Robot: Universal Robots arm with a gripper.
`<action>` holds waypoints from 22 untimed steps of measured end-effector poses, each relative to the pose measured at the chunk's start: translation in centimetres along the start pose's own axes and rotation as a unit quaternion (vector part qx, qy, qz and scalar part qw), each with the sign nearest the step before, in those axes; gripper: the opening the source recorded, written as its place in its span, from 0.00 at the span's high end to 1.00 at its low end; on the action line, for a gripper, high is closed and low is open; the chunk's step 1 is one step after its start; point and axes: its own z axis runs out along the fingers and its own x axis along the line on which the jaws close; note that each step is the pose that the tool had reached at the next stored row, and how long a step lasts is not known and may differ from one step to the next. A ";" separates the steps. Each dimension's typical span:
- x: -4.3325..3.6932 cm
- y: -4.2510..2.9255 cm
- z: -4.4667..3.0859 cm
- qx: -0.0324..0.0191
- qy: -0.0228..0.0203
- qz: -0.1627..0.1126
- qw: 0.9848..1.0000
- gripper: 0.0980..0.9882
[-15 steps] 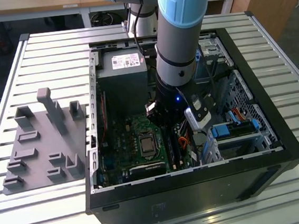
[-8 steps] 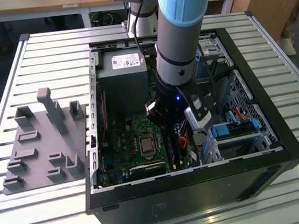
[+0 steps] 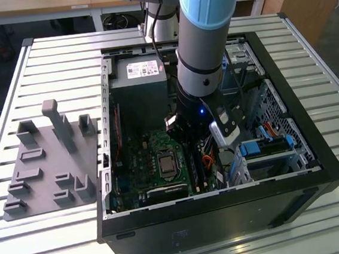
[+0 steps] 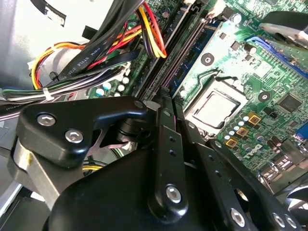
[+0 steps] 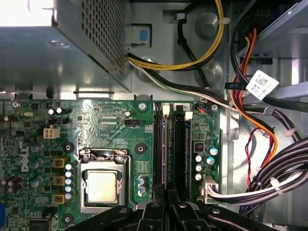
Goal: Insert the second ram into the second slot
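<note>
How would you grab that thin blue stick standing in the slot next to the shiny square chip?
Pinch the ram stick across its two flat faces, near the middle of its top edge, coming straight down from above. It seems to stand on edge in its slot with another slot close beside it, so probably only the top edge is free.

Second ram (image 5: 165, 154): long, thin stick, seen edge-on in the first wrist view as a narrow blue-violet strip. Pose: on edge, parallel to the two dark memory slots (image 5: 179, 149), along the slot nearer the processor socket. Location: motherboard inside the open computer case, toward the board's cable-side edge. Seating depth cannot be told.
</note>
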 end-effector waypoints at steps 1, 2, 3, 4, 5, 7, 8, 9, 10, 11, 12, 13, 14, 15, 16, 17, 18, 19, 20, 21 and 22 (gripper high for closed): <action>0.00 -0.02 0.01 0.000 0.000 0.000 1.000 0.96; 0.00 -0.04 0.02 0.000 0.001 0.000 1.000 0.96; 0.00 -0.07 0.02 0.000 0.001 0.000 1.000 0.96; 0.00 -0.09 0.02 0.000 0.001 0.000 1.000 0.96; 0.00 -0.11 0.03 0.000 0.001 0.000 1.000 0.96; 0.00 -0.13 0.03 0.000 0.002 0.000 1.000 0.96; 0.00 -0.13 0.03 0.000 0.002 0.000 1.000 0.96; 0.00 -0.13 0.03 0.000 0.002 0.000 1.000 0.96; 0.00 -0.14 0.03 0.000 0.002 0.000 1.000 0.96; 0.00 -0.14 0.04 0.000 0.002 0.000 1.000 0.96; 0.00 -0.14 0.04 0.000 0.002 0.000 1.000 0.96; 0.00 -0.14 0.04 0.000 0.002 0.000 1.000 0.96; 0.00 -0.14 0.04 0.000 0.002 0.000 1.000 0.96; -0.03 -0.14 0.05 0.000 0.002 0.001 1.000 0.96; -0.04 -0.14 0.07 0.000 0.002 0.002 1.000 0.96; -0.04 -0.14 0.08 0.000 0.002 0.003 1.000 0.96; -0.04 -0.14 0.13 0.000 0.002 0.003 1.000 0.96; -0.05 -0.13 0.18 0.000 0.002 0.003 1.000 0.96; -0.05 -0.14 0.22 0.000 0.002 0.003 1.000 0.96; -0.05 -0.14 0.27 0.000 0.002 0.003 1.000 0.96; -0.05 -0.14 0.30 0.000 0.002 0.003 1.000 0.96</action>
